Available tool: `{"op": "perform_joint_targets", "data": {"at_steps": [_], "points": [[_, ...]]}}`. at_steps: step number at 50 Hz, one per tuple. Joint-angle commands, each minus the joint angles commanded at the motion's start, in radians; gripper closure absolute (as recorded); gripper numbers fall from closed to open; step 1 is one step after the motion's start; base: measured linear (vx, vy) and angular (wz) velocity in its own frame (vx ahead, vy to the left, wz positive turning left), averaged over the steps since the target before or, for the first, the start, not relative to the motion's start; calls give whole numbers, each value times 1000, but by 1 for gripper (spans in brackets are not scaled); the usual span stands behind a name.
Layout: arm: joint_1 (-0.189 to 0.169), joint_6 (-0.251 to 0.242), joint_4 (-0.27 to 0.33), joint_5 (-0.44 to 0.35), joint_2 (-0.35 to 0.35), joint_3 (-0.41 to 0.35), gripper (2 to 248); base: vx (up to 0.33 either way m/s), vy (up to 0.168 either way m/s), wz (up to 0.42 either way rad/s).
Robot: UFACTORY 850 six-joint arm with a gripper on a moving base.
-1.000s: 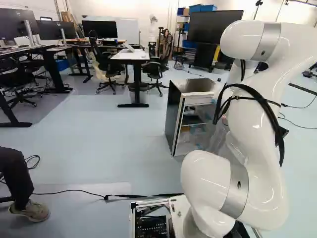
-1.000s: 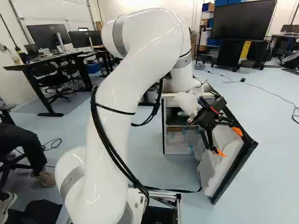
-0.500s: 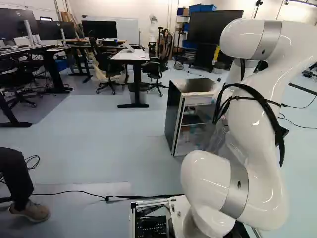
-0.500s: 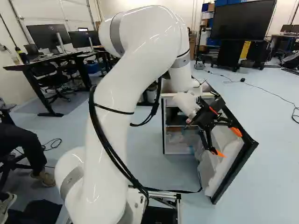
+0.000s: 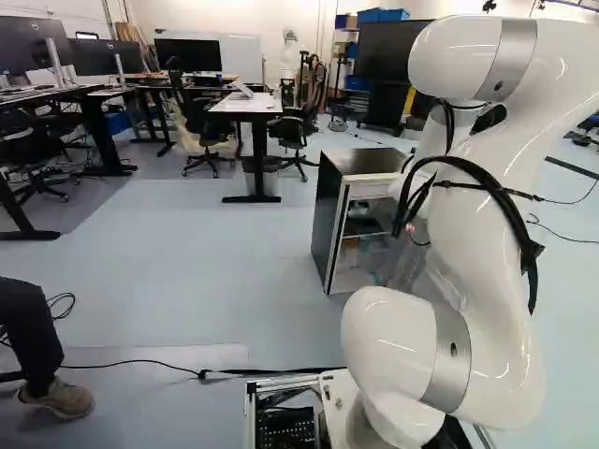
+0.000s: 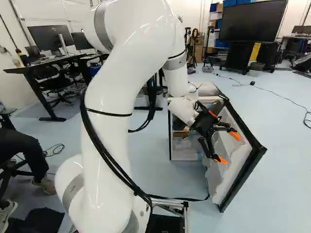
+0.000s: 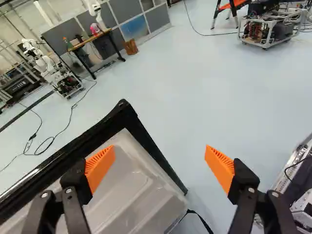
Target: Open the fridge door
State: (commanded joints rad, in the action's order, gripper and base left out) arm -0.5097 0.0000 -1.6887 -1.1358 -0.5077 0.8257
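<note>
Pale blue floor (image 5: 187, 281) spreads across a workshop, with desks (image 6: 53, 63) and a large dark screen (image 6: 252, 22) in the background. Small fridge (image 5: 328, 220), black-sided, stands on the floor ahead of the base, its shelves (image 5: 363, 234) showing. Its door (image 6: 233, 182) is wide open, swung out toward the base and angled to the right in the right base view, with the pale inner lining exposed.

White robot arm (image 6: 114, 97) rises from its joint at the foot, arches high at the elbow, then drops forward toward the fridge. At its end, the black gripper (image 6: 229, 148) tilts downward, pointing toward the door's inside face near its outer edge.

From the wrist, the gripper's two fingers are spread well apart, with nothing clamped between their orange pads (image 7: 100, 165). One finger overlaps the lining, below the door's top outer corner; the other is past the outer edge, with floor behind it. Whether either touches the door, I cannot tell.
</note>
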Motion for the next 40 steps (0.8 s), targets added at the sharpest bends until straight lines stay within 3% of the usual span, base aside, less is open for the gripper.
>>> {"op": "perform_joint_targets", "data": {"at_steps": [40], "points": [[152,0,200,0,143,-233,3,0,0,0]]}}
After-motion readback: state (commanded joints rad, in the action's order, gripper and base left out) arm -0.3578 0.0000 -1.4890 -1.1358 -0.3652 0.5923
